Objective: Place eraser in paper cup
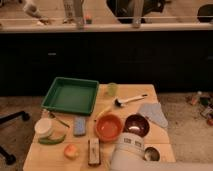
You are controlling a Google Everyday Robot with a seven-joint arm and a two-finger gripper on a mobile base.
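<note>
Robot arm (147,162) at near edge of a crowded wooden table (164,139); eraser not yet picked up.

On table, big to small: green tray (75,80) far left; orange bowl (108,128) and dark bowl (136,125) mid-front; white paper cup (44,127) at left edge; eraser (93,151) flat at front edge, in front of the orange bowl and just right of an orange fruit (71,151). Cup and eraser are well apart, w/ a blue sponge (79,126) roughly btwn. Arm comes in from bottom right. Gripper (133,136) is at its tip by the dark bowl's near rim, right of eraser and apart from it; can't tell if clenched or released. Judged step: reach toward eraser, pre-grasp. Next move prob. calls for swinging left, dropping over eraser, closing across its narrow width w/o nudging the fruit, then carrying it left to the cup.
</note>
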